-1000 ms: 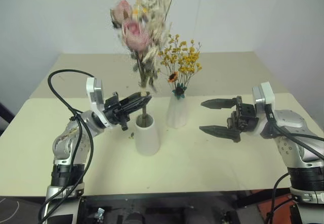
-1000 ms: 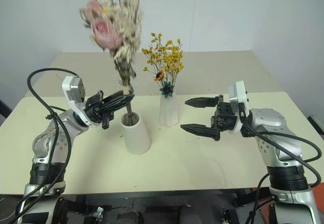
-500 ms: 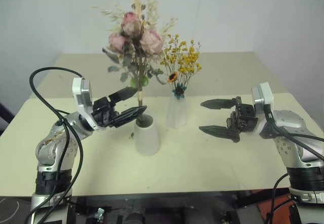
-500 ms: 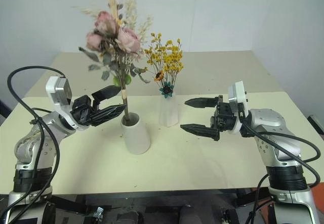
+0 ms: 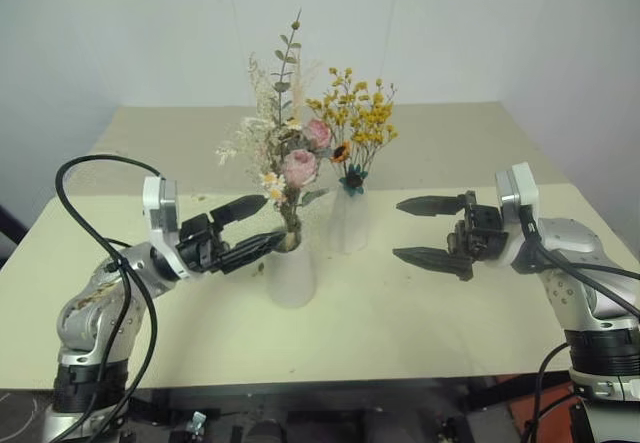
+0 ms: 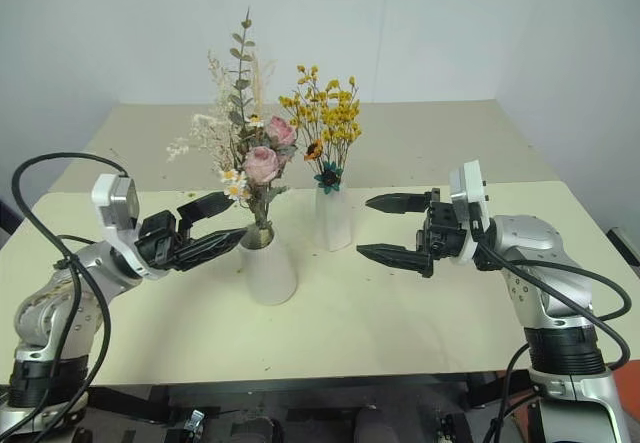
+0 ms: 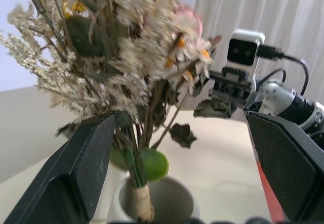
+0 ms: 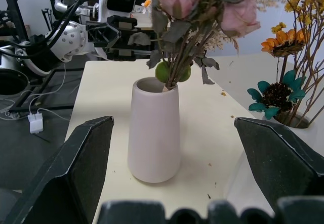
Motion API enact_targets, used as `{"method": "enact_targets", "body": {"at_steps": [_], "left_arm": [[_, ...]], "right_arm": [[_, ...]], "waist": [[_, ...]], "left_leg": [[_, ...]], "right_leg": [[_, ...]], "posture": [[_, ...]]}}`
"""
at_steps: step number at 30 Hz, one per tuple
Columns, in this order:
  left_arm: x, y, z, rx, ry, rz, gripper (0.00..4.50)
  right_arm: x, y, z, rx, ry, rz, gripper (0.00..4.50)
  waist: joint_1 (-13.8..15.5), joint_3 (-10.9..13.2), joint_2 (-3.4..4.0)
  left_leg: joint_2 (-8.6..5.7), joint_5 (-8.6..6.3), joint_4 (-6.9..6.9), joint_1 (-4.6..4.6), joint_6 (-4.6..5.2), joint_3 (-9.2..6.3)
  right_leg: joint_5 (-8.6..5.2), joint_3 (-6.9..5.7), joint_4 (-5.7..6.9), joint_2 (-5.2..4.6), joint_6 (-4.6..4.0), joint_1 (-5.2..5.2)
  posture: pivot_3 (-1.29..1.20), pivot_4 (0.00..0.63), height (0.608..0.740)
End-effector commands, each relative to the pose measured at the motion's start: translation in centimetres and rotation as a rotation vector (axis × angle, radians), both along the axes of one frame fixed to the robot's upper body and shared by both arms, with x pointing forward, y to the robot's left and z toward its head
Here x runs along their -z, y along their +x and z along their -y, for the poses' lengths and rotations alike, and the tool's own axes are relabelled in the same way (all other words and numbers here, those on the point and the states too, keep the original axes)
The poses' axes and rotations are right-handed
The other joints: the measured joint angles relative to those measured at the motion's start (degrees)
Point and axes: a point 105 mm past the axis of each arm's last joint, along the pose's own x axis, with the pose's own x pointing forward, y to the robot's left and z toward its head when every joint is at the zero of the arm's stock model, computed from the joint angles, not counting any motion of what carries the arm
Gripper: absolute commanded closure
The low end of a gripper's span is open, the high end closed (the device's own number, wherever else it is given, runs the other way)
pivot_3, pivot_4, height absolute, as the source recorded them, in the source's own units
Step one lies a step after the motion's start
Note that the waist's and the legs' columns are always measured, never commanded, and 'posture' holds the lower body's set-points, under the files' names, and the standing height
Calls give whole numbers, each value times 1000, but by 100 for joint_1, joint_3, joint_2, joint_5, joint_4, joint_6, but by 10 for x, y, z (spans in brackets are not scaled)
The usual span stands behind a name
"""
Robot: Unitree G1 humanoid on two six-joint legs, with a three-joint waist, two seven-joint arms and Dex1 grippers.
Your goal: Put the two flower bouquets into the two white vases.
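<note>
White matte ceramic is carrying both bunches now. The pink rose bouquet (image 6: pixel 252 153), with its green leaves and pale dried grasses, is standing in one white vase (image 6: pixel 266 268), its bound stems dropping into the mouth; the left wrist view is showing the wrapped stem end sitting just inside the rim. The yellow-orange bouquet (image 6: pixel 325 118) is standing in the other white vase (image 6: pixel 333 223), which is sitting just behind and to the right of the first, both near the middle of the tabletop (image 6: pixel 420 313) and well clear of its edges.

The left claw (image 6: pixel 218 225) is hanging just beside the rose vase on the side toward the tabletop's left edge, its two black fingers spread wide and grasping nothing; the upper finger is pointing toward the stems without closing on them. The right claw (image 6: pixel 395 228) is hovering on the opposite side, near the vase with the yellow blossoms, likewise spread wide and empty.

Judging from how things are lying, the task is looking finished: two bouquets, two vases, each filled. The roses are leaning a little, yet the vase is standing upright. All that appears to be left is for both arms to be drawing clear without brushing the flowers.
</note>
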Motion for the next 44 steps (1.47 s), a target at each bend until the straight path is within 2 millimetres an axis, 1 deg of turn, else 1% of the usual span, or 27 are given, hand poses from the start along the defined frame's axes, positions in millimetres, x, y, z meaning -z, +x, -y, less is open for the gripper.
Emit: {"method": "enact_targets", "body": {"at_steps": [1,3,6,13,16,21,28,35,39,44], "left_arm": [[-8,-8,-12,-38,33,32,19],[-7,-10,-17,-56,49,28,19],[-3,-12,-32,-109,106,24,19],[-2,-9,-61,-203,242,48,19],[-3,-11,-69,-212,268,50,19],[3,-16,-78,-240,345,40,19],[4,-21,-83,-260,354,26,19],[6,-18,-72,-247,329,32,19],[6,-17,-70,-245,324,35,19],[6,-11,-64,-236,312,45,19]], "right_arm": [[-9,-3,3,4,10,42,0],[-9,-3,3,4,9,41,0],[-7,-2,5,10,5,35,0],[-4,-1,16,47,-18,14,0],[-3,-3,22,65,-23,7,0],[-1,-4,35,110,-43,-7,0],[2,-4,42,142,-57,-18,0],[0,-4,41,146,-60,-15,0],[-3,-4,43,152,-63,-10,0],[1,-3,44,170,-78,-19,0]], "waist": [[0,0,0],[11,0,0],[12,0,0],[20,0,1],[18,1,2],[4,1,2],[10,1,2],[11,1,2],[9,1,2],[14,1,2]], "left_leg": [[0,0,0,0,0,0],[0,0,0,0,0,0],[0,0,0,1,0,0],[1,0,-1,1,0,1],[1,0,-1,-3,0,2],[2,-1,-2,-2,0,3],[4,-1,-2,0,0,4],[4,-1,-2,-1,0,4],[4,-1,-2,0,0,4],[3,-1,-2,0,0,4]], "right_leg": [[0,0,0,0,0,0],[0,0,1,0,0,0],[0,0,0,0,0,0],[-2,0,0,0,-1,0],[-3,0,-2,-1,-2,-3],[-3,0,-1,-1,-2,-4],[-4,0,0,-1,-2,-3],[-4,0,-1,-1,-2,-3],[-4,0,0,-1,-2,-3],[-4,0,0,-1,-2,-3]], "posture": [[0,150,740],[0,150,740],[0,150,740],[0,150,740],[0,150,740],[0,150,740],[0,150,740],[0,150,740],[0,150,740],[0,150,740]]}}
